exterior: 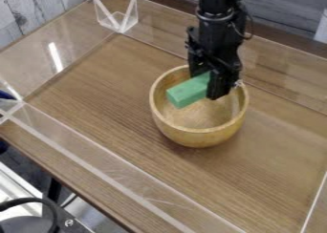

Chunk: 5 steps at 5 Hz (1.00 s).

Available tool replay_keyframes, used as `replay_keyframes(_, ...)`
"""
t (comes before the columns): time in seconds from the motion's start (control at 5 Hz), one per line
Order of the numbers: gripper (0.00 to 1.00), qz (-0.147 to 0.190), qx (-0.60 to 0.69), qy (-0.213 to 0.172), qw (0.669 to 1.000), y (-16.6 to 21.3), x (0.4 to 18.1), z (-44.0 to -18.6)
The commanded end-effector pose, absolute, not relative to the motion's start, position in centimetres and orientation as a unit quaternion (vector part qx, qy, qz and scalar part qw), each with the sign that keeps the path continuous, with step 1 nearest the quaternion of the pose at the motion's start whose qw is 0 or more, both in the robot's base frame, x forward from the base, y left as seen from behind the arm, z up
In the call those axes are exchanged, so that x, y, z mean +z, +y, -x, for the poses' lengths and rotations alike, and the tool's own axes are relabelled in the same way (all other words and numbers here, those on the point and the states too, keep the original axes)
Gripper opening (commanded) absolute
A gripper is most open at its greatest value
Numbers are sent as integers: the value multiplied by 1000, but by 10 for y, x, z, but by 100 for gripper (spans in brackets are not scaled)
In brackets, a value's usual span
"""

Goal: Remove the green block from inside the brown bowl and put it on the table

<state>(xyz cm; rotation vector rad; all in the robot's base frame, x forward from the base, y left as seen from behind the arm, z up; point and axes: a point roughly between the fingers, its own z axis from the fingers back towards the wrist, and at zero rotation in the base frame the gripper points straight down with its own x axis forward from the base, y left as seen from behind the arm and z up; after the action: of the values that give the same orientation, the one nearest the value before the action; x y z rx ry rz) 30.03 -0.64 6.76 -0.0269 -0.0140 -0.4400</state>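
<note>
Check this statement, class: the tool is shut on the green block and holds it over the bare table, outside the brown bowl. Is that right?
One detail is wrong. The camera view shows the tool shut on the green block, but the block hangs over the brown bowl, not over the bare table.

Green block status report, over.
Gripper shut on green block. Block lifted, tilted, above brown bowl interior. Not yet on table. Nothing in the way.

The gripper (212,82) points down with its jaws clamped on the green block (192,90), lifted above the brown bowl (200,121) on the desk (90,94).
</note>
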Motion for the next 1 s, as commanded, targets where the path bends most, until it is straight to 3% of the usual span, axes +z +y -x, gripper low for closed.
replay_keyframes(0.0,0,9,-220,-25,975,-6,74,-306)
replay_keyframes(0.8,0,10,-220,-25,975,-8,71,-309)
